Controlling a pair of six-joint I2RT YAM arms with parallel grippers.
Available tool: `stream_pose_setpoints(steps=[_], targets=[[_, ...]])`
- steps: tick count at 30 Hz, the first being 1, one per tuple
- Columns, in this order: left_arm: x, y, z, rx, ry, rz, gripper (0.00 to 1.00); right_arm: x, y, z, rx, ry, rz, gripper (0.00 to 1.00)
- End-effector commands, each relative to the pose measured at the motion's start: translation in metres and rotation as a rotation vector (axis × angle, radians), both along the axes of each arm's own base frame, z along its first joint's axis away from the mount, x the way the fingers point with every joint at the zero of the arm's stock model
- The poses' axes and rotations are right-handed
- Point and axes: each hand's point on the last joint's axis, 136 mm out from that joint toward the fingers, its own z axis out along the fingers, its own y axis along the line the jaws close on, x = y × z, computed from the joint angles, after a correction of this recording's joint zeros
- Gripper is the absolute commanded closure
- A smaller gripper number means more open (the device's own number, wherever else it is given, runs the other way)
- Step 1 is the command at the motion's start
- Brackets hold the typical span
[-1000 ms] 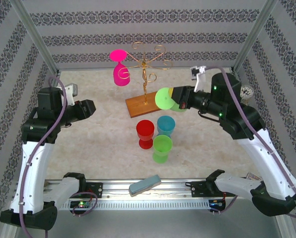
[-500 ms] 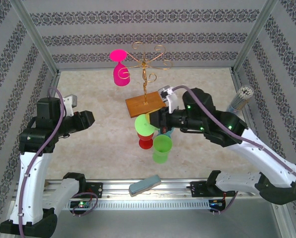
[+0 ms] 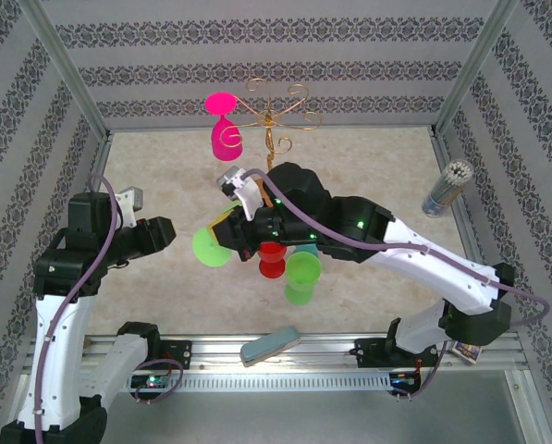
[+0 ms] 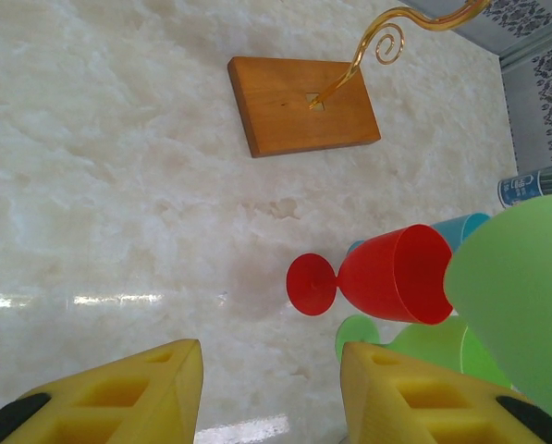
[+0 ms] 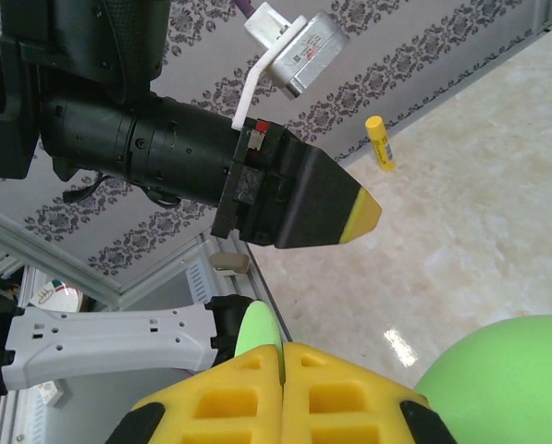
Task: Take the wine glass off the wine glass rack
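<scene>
R arm has swung left in the last sec. It was over the right half of the tabletop (image 3: 165,176) w/ the green wine glass (image 3: 211,248) just beside the rack post. Now it's past the middle, and the glass hangs left of the standing cups, tipped on its side, foot toward the left edge. Right tool (image 3: 234,236) is clamped on the stem: wrist cam shows the pads pressed together w/ a green sliver at their tips.

So that glass is clear of the wine glass rack (image 3: 274,116), which stands mid-tabletop toward the far edge. I reckon I'm in the carry-to-set-down phase, w/ bare surface available left of the red glass (image 3: 272,257), blue glass (image 4: 460,227) & other green glass (image 3: 302,276).

Pink wine glass (image 3: 223,129) hangs upside down on a left scroll arm, not moved.

Left tool (image 3: 165,231) has crept a bit toward the near edge. Jaws apart, nothing in them, near the incoming glass, so a bump is possible.
</scene>
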Motion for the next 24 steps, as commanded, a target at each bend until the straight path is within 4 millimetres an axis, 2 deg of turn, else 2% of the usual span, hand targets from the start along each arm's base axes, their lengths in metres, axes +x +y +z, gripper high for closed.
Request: stream_pose_setpoints(steps=[1, 10, 17, 24], targets=[[-0.007, 0.001, -0.001, -0.007, 0.028, 0.018, 0.56, -0.004, 0.017, 0.006, 0.028, -0.042, 0.056, 1.0], [-0.006, 0.007, -0.003, -0.022, 0.044, 0.053, 0.56, 0.0, 0.049, -0.041, -0.067, -0.094, 0.087, 1.0], [0.002, 0.01, -0.008, -0.099, 0.053, 0.079, 0.56, 0.005, 0.058, -0.072, -0.101, -0.129, 0.069, 1.0], [0.009, 0.009, -0.01, -0.214, 0.052, 0.075, 0.56, 0.019, 0.066, -0.104, -0.139, -0.168, 0.025, 1.0]])
